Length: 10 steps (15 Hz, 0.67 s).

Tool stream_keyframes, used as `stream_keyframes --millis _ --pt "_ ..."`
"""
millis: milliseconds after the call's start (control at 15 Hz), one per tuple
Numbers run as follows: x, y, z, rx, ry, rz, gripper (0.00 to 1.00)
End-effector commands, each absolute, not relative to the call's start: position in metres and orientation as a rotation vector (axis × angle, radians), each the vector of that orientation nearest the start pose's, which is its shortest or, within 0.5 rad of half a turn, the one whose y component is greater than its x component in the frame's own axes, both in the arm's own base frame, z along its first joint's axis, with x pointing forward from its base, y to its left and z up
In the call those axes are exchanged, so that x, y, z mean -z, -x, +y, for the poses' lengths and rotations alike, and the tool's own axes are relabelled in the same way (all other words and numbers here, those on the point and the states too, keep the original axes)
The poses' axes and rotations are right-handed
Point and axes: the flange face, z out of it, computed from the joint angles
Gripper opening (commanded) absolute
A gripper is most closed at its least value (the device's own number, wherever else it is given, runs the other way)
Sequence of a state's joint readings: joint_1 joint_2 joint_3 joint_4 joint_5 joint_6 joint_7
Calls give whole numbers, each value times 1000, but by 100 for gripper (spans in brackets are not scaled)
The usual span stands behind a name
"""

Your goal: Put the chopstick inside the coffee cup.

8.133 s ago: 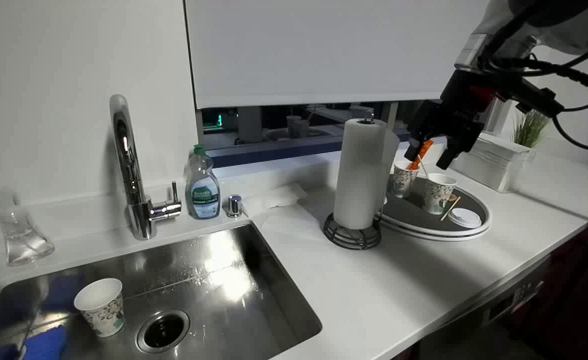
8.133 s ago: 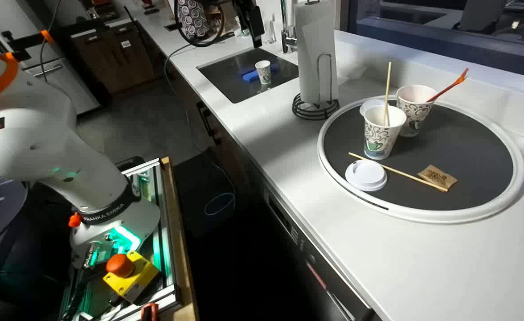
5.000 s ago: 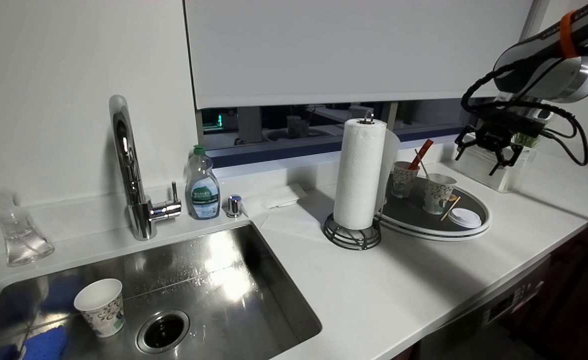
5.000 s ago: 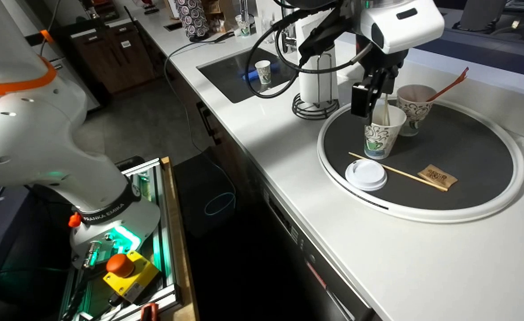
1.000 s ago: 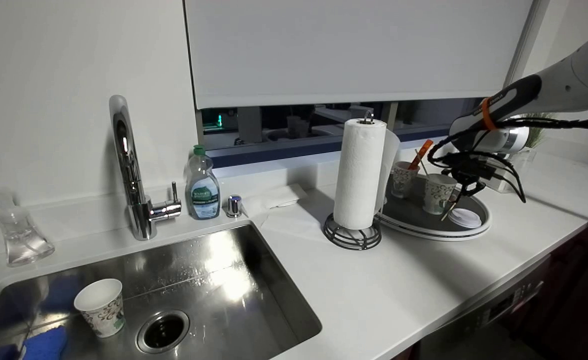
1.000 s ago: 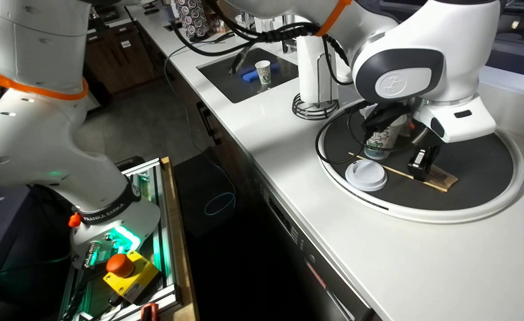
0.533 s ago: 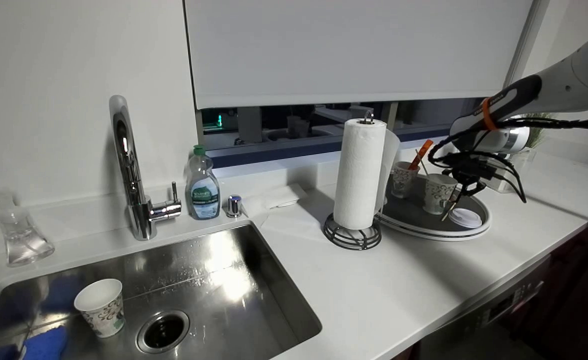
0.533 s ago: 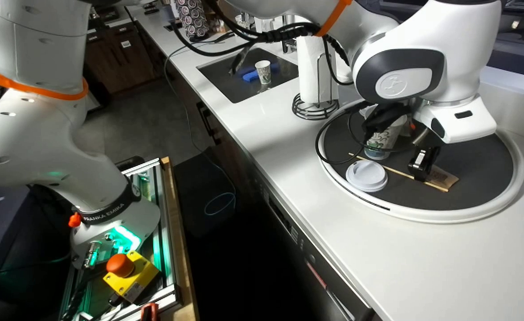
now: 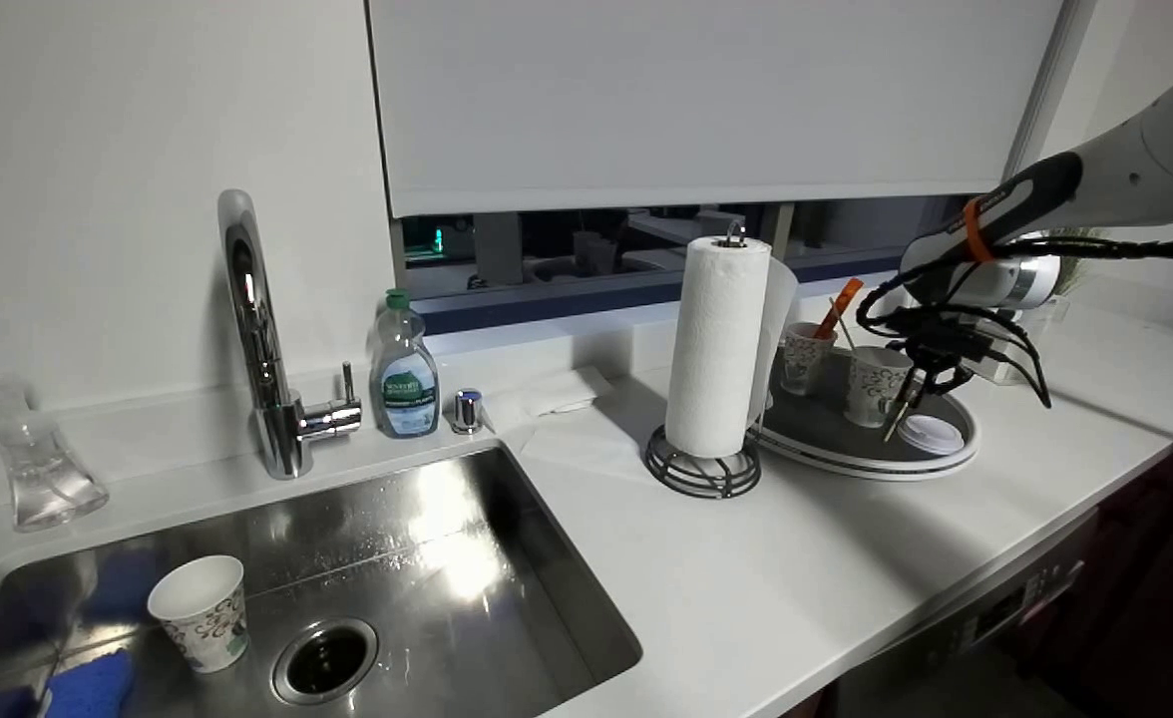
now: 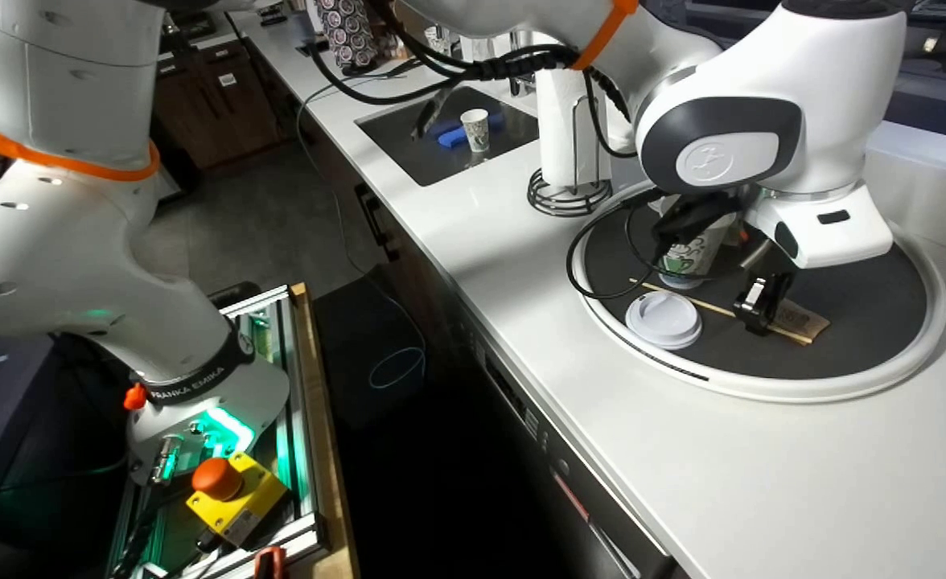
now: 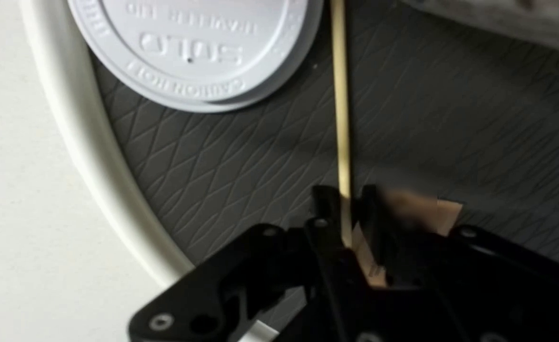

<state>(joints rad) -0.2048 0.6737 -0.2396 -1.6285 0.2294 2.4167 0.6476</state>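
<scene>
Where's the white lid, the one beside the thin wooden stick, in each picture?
In an exterior view: white lid on the right, slightly below mid-height.
In an exterior view: white lid right of centre, about mid-height.
Wrist view: white lid left of centre, cut off at the top.
Shared landmark: the tray's white rim, near the lid.

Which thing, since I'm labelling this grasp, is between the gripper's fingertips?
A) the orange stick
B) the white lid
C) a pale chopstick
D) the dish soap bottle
C: the wrist view shows the pale chopstick running between the two fingertips of the gripper, with the white lid apart from them; whether they pinch the stick yet is unclear.
</scene>
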Motion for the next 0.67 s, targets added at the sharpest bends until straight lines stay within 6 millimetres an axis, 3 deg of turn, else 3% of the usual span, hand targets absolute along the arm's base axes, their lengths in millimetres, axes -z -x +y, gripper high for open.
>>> stream_keyframes --millis 0,67,267,400,600 --pt "-239 -645 -279 192 2539 1767 5" --pt "-240 -645 -280 199 2540 1768 0" --pt "-251 -641 -283 217 2525 1783 1" --pt "-268 -637 -287 235 2503 1800 1" --pt "-309 -623 -298 331 2475 1811 1"
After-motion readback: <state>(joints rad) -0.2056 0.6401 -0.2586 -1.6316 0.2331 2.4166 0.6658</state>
